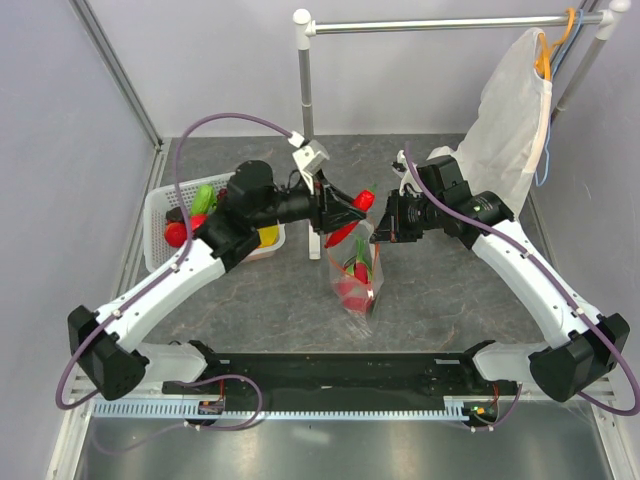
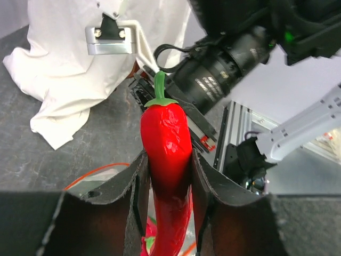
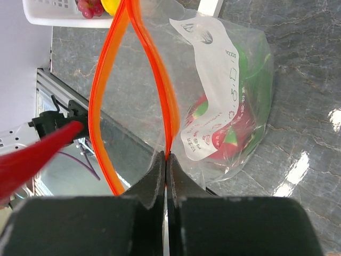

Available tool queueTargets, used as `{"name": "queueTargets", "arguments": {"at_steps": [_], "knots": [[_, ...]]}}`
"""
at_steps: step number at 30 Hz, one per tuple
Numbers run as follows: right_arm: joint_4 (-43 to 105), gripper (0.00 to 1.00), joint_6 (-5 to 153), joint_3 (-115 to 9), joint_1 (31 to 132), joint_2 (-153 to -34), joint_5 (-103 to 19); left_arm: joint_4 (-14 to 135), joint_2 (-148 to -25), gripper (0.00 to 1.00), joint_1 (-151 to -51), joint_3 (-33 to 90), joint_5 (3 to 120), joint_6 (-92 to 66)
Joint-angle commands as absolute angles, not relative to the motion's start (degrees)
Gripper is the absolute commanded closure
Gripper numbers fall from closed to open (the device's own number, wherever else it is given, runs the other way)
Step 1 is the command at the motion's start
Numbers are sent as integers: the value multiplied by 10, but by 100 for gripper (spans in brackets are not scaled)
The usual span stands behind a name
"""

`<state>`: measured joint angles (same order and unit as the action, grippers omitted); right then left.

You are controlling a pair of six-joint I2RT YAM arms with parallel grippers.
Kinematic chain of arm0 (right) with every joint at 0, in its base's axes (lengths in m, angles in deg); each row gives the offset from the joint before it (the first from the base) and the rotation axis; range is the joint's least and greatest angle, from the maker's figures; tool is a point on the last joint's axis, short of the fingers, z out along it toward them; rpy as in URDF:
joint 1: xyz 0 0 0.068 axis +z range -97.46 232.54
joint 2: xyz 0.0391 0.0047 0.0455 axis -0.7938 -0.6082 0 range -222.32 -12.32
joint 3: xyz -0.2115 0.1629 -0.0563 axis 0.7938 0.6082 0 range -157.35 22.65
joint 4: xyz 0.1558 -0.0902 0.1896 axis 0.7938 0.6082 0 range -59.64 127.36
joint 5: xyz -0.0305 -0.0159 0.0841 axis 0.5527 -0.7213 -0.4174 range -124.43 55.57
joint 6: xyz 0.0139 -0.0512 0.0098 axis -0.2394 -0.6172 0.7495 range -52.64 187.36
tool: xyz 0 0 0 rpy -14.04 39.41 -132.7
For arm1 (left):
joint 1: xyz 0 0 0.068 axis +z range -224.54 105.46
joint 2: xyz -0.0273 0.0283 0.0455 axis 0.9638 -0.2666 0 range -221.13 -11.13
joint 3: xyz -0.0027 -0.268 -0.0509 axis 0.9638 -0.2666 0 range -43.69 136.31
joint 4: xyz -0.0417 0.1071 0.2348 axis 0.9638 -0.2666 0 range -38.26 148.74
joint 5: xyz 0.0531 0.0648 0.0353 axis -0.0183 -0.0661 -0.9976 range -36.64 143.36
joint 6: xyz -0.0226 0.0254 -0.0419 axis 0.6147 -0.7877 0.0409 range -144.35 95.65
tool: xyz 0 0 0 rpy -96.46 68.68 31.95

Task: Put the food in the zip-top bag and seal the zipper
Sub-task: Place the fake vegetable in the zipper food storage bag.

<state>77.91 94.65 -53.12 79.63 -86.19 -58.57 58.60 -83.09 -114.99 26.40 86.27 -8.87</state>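
Grey table; L claw clamps chili, prob. above bag; R claw pinches zipper.

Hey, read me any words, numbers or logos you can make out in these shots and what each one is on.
Nothing reads clearly.
White label on the zip-top bag: small print and symbols, too small to read.
Black cylinder behind the red chilli: white markings, blurred.
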Motion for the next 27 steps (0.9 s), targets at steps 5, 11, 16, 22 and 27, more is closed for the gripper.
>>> {"name": "queueTargets", "arguments": {"at_steps": [5, 11, 16, 22, 27], "knots": [[760, 100, 960, -534, 793, -856, -600, 748, -880, 72, -1207, 240, 695, 19], [757, 100, 967, -535, 790, -855, -599, 712, -882, 68, -1209, 203, 634, 37], [758, 100, 972, -536, 786, -857, -605, 666, -825, 45, -1210, 153, 652, 60], [762, 100, 965, -537, 786, -854, -599, 592, -745, 0, -1176, 148, 698, 15], [763, 100, 956, -538, 785, -852, -595, 434, -728, 0, -980, 205, 814, -20]]}}
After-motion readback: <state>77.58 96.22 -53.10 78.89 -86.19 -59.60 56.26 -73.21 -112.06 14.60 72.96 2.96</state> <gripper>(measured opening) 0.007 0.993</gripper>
